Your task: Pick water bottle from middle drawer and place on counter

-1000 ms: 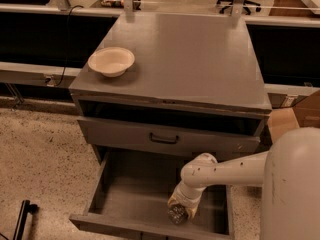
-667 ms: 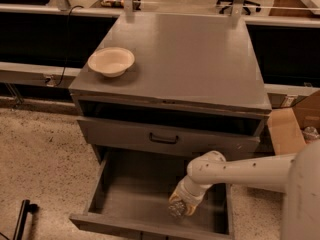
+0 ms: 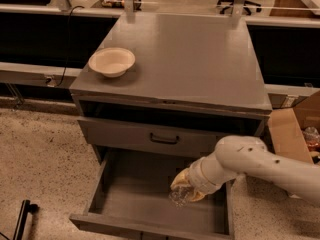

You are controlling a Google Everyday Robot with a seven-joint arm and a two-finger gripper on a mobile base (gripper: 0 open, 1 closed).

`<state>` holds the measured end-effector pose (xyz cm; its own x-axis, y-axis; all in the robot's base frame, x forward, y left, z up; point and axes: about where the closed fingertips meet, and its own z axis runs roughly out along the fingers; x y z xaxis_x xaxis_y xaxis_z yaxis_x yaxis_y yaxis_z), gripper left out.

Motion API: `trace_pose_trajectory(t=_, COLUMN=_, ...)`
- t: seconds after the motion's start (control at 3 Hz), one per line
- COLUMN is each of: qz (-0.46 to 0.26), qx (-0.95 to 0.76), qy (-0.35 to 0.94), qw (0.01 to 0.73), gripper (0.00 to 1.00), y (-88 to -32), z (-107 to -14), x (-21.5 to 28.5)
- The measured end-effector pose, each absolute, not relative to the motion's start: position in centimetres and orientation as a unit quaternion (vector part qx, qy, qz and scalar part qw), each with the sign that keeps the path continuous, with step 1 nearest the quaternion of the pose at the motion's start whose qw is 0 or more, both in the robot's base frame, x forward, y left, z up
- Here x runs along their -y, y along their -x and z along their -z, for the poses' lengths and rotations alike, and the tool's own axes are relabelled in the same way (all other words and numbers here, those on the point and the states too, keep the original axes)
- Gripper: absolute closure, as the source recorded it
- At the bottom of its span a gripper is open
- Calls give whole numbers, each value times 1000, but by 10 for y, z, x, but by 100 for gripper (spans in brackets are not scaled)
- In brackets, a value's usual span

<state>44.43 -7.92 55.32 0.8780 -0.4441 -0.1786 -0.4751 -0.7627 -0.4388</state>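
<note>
Water bottle [image 3: 178, 198] pinched in gripper [image 3: 186, 189] (raised well up since before) over middle drawer [image 3: 134, 186] floor.

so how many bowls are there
1: the bowl, on the counter near its front left corner. The gripper is up over the middle drawer at the water bottle; its arm hides some drawer floor.
</note>
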Motion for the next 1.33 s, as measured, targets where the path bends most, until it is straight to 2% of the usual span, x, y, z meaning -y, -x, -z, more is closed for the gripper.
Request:
trace_pose_trajectory(t=0.33, qz=-7, qx=-227, qy=931, qw=286, gripper=100, y=-428, z=-655, x=100)
trace_pose_trajectory(t=0.67, qz=45, qx=-230, qy=931, qw=280, gripper=100, y=-412, z=-742, x=123)
trace_pose_trajectory(t=1.0, qz=95, qx=-236, qy=927, qw=276, gripper=100, y=-423, z=-806, x=134)
trace_pose_trajectory(t=1.33, qz=156, qx=-208, qy=926, qw=274, gripper=100, y=-457, z=-859, x=106)
